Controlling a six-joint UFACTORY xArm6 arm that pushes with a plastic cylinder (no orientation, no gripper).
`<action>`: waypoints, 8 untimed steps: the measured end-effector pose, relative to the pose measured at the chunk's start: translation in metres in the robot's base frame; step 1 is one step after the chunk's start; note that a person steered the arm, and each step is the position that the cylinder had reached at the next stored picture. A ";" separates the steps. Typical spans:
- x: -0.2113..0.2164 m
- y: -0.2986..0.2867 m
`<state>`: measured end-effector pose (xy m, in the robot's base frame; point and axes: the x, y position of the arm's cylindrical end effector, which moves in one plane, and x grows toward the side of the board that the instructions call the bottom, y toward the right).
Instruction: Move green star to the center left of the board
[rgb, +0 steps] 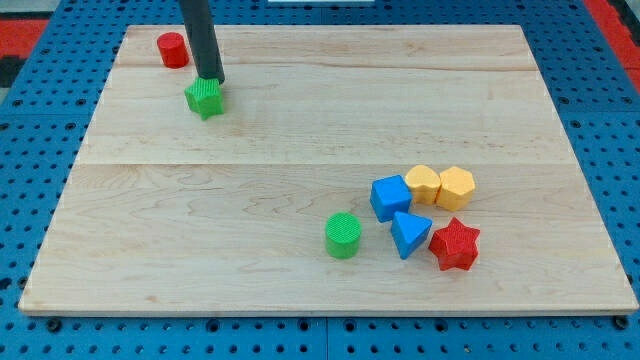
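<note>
**Kid:** Where is the small green plastic star block (205, 98)?

**Me:** It sits flat on the light wooden table (300, 130), near the view's top left. It is about as wide as it is long, so I cannot tell which way it points. A small red round plastic block (173, 49) stands near it, closer to the corner.

**Kid:** What is your end effector doing?

**Me:** It is just a dark rod. It has no parts that open or close, and it holds nothing. My tip (210, 79) touches the star's top edge.

**Kid:** And the others?

**Me:** Far off, at the view's bottom right.
</note>
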<state>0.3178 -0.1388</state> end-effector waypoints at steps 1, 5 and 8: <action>0.047 0.012; 0.188 0.054; 0.189 -0.094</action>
